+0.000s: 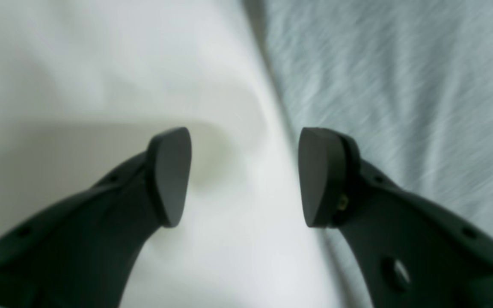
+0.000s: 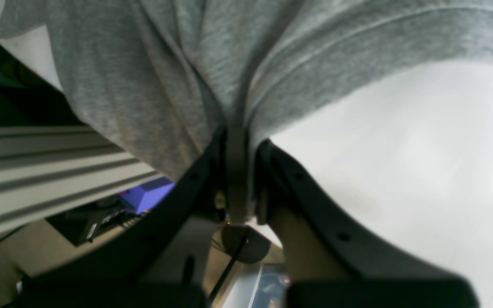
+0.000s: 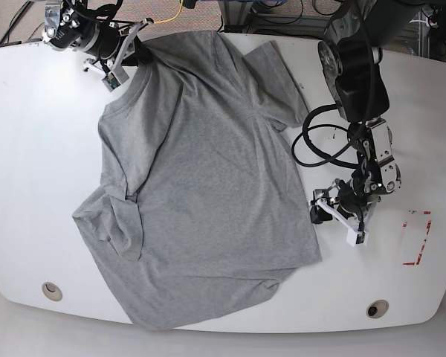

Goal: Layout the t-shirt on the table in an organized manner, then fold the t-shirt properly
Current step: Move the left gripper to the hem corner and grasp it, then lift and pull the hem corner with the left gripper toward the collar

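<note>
Your right gripper [image 2: 238, 179] is clamped on a bunched fold of the shirt [image 3: 201, 186] at the table's [image 3: 30, 163] far left edge. The shirt lies spread across the middle, wrinkled on its left. Your left gripper [image 1: 244, 177] hangs with jaws wide apart, empty, beside the shirt's right edge.

Blurred throughout in the left wrist view: t-shirt [image 1: 400, 85] weave at right smeared into streaks. Cut off by the upper edge in the right wrist view: most of the t-shirt. Hidden between the right gripper [image 2: 238, 171] pads: the pinched fabric.
</note>
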